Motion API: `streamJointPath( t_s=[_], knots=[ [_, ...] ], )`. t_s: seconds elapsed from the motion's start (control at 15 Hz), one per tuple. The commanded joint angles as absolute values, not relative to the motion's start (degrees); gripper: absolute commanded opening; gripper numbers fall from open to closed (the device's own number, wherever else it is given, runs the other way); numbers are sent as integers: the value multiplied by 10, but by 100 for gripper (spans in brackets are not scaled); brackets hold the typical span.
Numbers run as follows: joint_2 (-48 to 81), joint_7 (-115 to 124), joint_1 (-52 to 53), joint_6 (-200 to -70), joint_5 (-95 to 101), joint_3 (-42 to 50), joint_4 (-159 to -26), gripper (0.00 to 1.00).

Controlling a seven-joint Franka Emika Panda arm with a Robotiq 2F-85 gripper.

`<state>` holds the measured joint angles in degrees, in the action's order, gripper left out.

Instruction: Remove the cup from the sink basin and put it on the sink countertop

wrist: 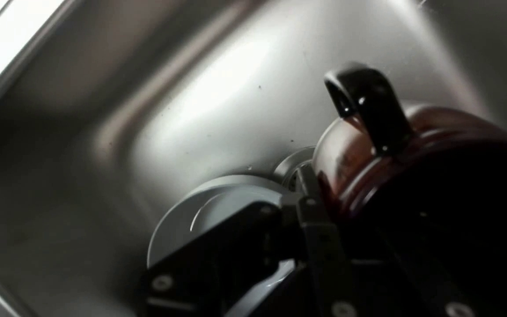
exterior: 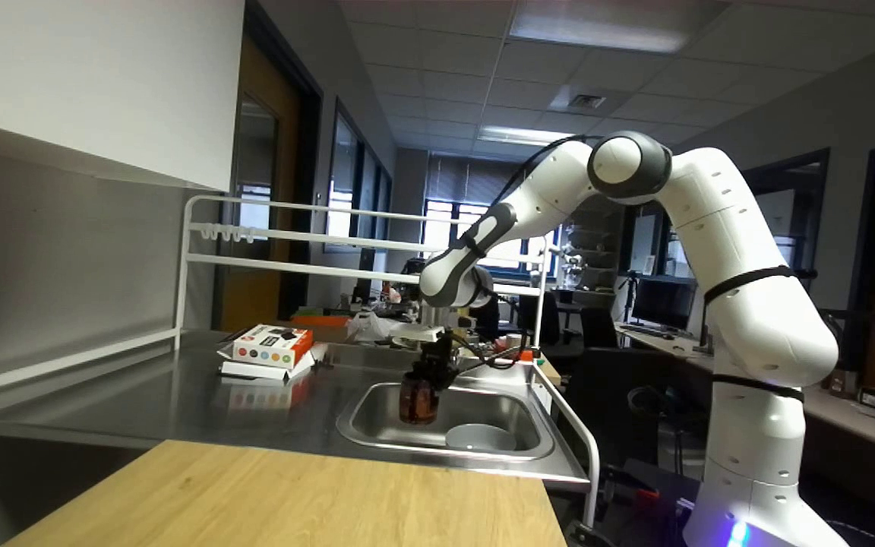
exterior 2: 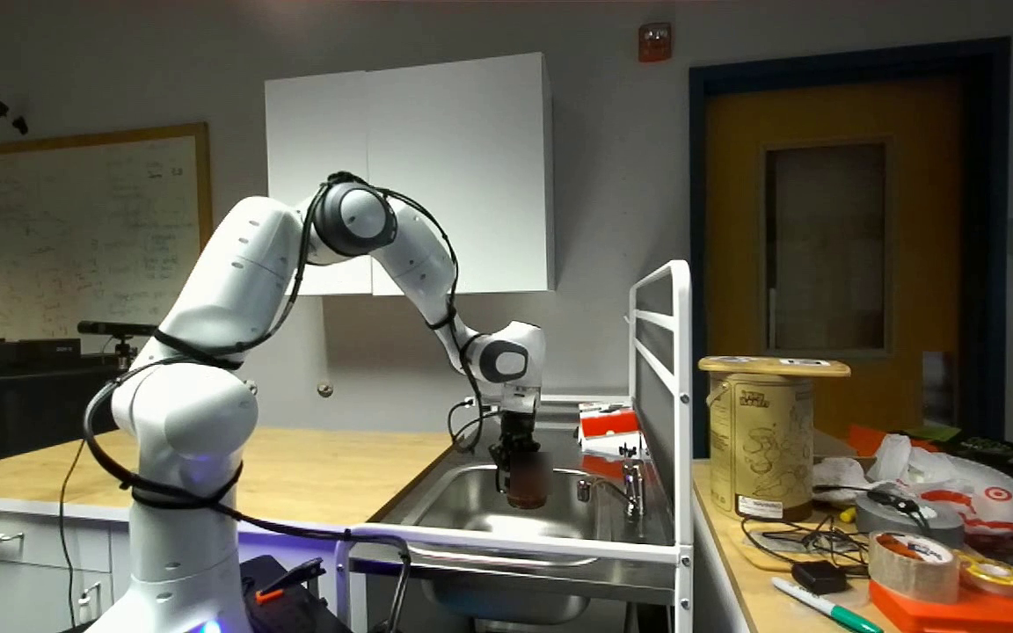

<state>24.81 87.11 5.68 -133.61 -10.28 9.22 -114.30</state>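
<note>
Cup hangs over the floor of the sink basin, held by the gripper; the fingers seem pinched upon its wall, one of them lost in shadow in the wrist view; removal, I judge, is the step in hand, setting down not yet done; the next move calls for lifting it clear of the rim, then a level carry sideways to the sink countertop; a grey dish lies in the basin; the faucet and white rack frame stand near, best given room; the red-and-white box takes up part of the countertop, so the landing should fall short of it.
</note>
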Motion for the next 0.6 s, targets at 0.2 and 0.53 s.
streamJointPath(
  t_s=[0.2,0.53],
  knots=[
    [147,997,108,-1317,-9,69,-1154,6],
    [190,1046,127,-1219,59,30,-1018,6]
  ],
)
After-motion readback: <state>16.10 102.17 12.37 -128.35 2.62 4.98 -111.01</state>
